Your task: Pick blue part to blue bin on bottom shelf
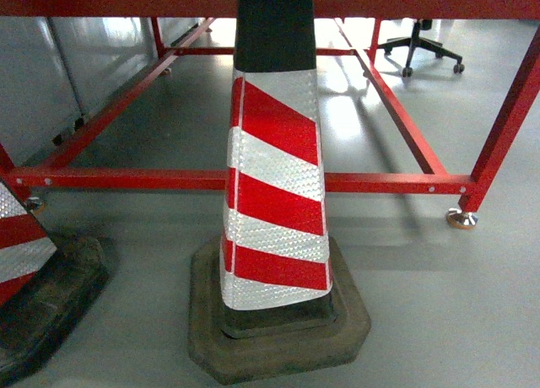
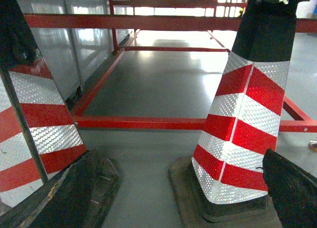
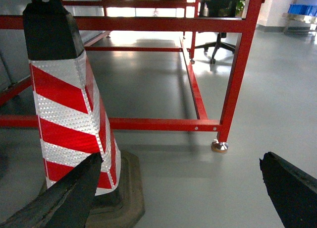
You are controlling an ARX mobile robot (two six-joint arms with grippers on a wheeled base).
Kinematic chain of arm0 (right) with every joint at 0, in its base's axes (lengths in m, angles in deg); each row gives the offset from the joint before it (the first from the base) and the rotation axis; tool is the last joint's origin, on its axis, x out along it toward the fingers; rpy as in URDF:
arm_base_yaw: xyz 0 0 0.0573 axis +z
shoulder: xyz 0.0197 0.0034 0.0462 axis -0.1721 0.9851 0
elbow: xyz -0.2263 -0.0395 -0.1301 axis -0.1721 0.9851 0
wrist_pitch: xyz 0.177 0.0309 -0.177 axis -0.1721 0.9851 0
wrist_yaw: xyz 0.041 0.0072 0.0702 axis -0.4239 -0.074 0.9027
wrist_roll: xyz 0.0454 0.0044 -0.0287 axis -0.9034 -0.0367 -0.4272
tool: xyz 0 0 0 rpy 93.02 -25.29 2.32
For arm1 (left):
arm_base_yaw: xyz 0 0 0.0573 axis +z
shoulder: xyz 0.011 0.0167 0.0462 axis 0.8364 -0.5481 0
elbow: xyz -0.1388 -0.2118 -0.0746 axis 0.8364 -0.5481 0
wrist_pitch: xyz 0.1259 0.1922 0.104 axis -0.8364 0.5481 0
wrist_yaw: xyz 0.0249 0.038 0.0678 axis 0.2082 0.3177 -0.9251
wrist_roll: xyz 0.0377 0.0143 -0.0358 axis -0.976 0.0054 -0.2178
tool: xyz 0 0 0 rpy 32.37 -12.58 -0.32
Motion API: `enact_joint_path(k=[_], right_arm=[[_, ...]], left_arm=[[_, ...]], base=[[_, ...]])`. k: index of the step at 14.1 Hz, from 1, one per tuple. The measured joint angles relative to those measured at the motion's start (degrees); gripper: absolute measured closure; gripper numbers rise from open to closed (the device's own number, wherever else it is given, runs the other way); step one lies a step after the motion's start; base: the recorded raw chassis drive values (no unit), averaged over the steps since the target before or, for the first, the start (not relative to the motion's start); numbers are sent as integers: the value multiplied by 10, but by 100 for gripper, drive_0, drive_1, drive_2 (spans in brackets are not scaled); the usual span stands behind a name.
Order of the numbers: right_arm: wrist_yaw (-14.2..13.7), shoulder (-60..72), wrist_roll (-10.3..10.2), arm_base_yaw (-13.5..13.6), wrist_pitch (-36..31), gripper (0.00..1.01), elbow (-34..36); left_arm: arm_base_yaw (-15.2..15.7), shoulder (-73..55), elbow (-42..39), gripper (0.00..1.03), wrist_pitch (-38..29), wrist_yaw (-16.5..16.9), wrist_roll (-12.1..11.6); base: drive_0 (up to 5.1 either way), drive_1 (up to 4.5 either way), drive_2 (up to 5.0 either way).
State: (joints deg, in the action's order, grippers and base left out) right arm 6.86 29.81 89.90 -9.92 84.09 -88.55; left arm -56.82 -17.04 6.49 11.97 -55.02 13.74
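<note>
Right pincer (image 3: 173, 198) wide open — holding nothing

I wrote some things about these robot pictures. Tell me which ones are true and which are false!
1. The nearest cone has red and white stripes. True.
2. The cone lies tipped over on its side. False: it stands upright on its dark base.
3. The metal frame behind the cone is blue. False: it is red.
4. An office chair stands far back on the grey floor. True.
5. The right gripper has its jaws wide apart with nothing between them. True.
6. The blue part sits on top of the cone. False: no blue part shows in any view.
</note>
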Motion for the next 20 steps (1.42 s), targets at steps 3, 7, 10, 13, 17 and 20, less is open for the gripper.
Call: enact_joint_path(k=[3,7,10,13,17,20], right_arm=[[0,0,0,0,0,3,0],[0,0,0,0,0,3,0],[0,0,-1,0,1,3,0],[-1,0,-3,0,0,3,0],[0,0,-2,0,1,3,0],[-1,0,-2,0,0,3,0]], left_arm=[[0,0,0,5,0,0,0],[0,0,0,5,0,0,0],[0,0,0,5,0,-1,0],[0,0,0,5,1,0,0],[0,0,0,5,0,0,0],[0,0,0,5,0,1,0]], base=[[0,0,0],[0,0,0],[0,0,0],[0,0,0],[0,0,0],[0,0,0]])
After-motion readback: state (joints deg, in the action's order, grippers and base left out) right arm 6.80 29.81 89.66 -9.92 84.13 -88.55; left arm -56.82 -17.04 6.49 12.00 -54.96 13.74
